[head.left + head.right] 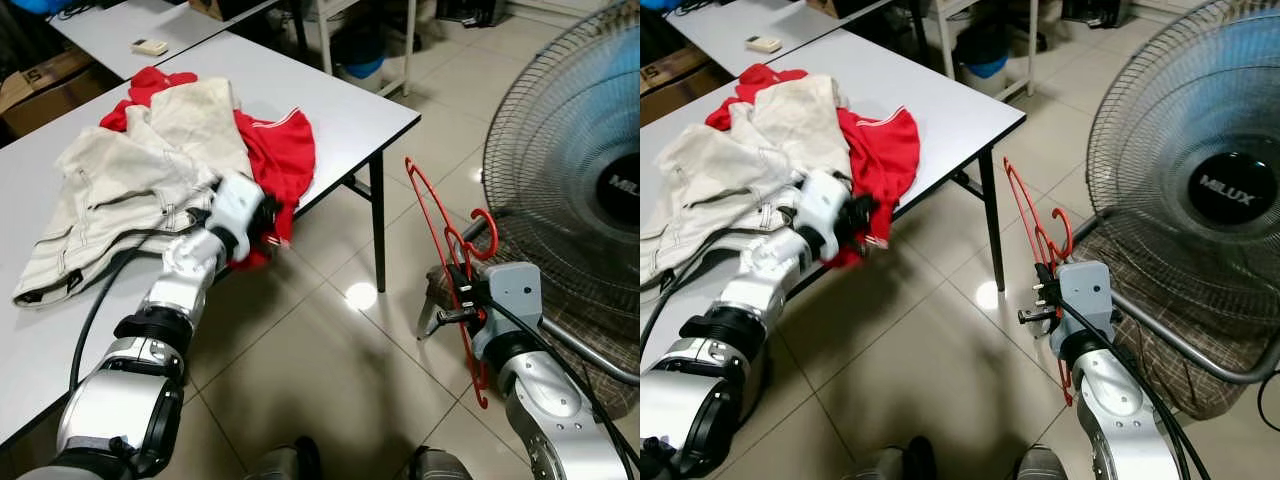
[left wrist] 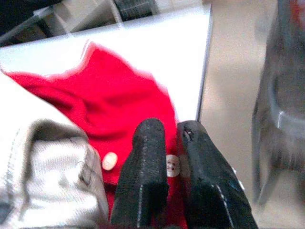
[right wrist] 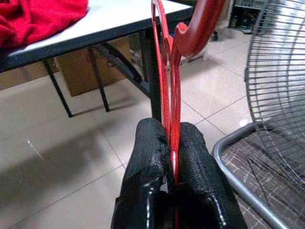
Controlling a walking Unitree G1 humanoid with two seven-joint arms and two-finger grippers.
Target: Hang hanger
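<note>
Right gripper (image 3: 172,160) pinching the red hanger (image 1: 441,240) near its neck, probably light, stiff, slippery plastic; left gripper (image 2: 171,157) nipping the soft red shirt (image 1: 272,150), buttoned hem.

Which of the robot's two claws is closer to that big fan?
Right. The right gripper, shut on the red hanger, hangs just beside the fan. The left gripper is far across, pinching the red shirt at the table edge.
</note>
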